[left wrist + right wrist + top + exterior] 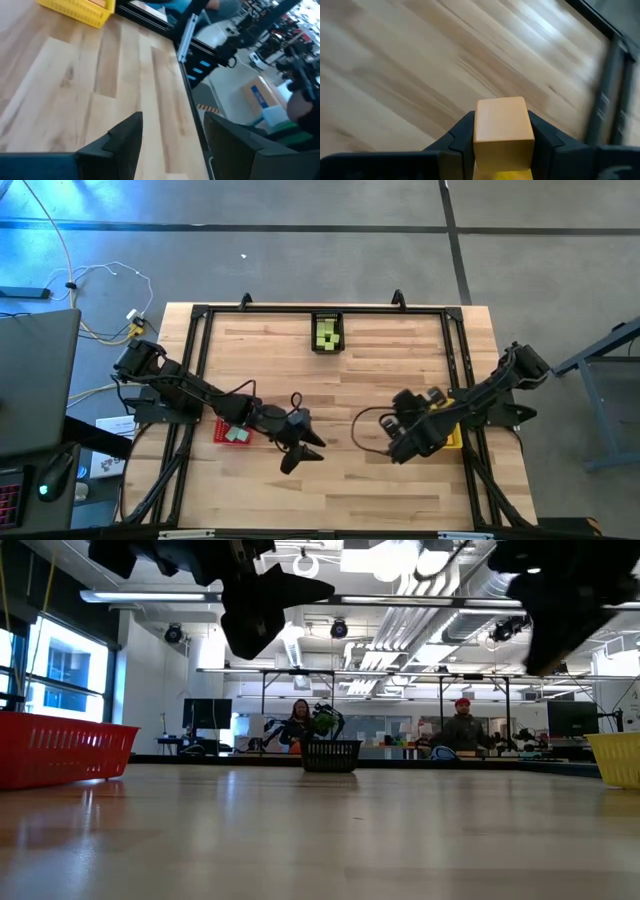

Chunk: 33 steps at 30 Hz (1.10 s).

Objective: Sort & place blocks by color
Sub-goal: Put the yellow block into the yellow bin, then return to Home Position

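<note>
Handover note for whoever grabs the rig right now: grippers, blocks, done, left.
Left gripper: open, empty, above the table beside the red bin.
Right gripper: shut on an orange block, next to the yellow bin.
Done: lime green blocks in the black bin; mint-teal blocks in the red bin.
Left: drop the orange block, probably in the yellow bin. No loose blocks visible on the table.

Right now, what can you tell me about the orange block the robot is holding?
The orange block looks like a small cube with smooth, plain faces and slightly rounded edges, maybe painted wood. It sits upright, pinched on two sides by the right gripper, whose dark fingers press against it. It hangs above the bare wooden table, touching nothing else. Its lower part is hidden.
</note>
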Each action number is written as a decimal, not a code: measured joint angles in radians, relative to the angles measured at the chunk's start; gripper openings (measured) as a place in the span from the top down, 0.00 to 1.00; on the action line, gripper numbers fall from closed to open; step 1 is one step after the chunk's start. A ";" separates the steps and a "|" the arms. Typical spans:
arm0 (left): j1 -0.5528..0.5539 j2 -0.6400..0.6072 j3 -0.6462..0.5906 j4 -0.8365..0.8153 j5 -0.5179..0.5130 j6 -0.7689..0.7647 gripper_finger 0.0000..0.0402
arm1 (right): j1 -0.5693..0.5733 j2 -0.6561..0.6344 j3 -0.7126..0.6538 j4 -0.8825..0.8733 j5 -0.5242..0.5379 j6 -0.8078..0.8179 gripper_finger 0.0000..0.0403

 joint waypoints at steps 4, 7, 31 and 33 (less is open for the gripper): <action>0.000 -0.008 0.000 -0.006 0.015 0.000 0.50 | 0.024 0.000 -0.010 -0.130 -0.103 0.174 0.73; 0.001 -0.037 0.001 -0.008 0.026 0.001 0.50 | 0.046 0.000 -0.035 -0.171 -0.187 0.256 0.73; 0.000 -0.507 0.000 -0.566 -0.261 0.132 0.50 | 0.144 0.000 -0.206 -0.137 -0.465 0.350 0.55; 0.000 -0.545 0.000 -0.603 -0.278 0.132 0.50 | 0.144 -0.002 -0.206 -0.139 -0.464 0.339 0.51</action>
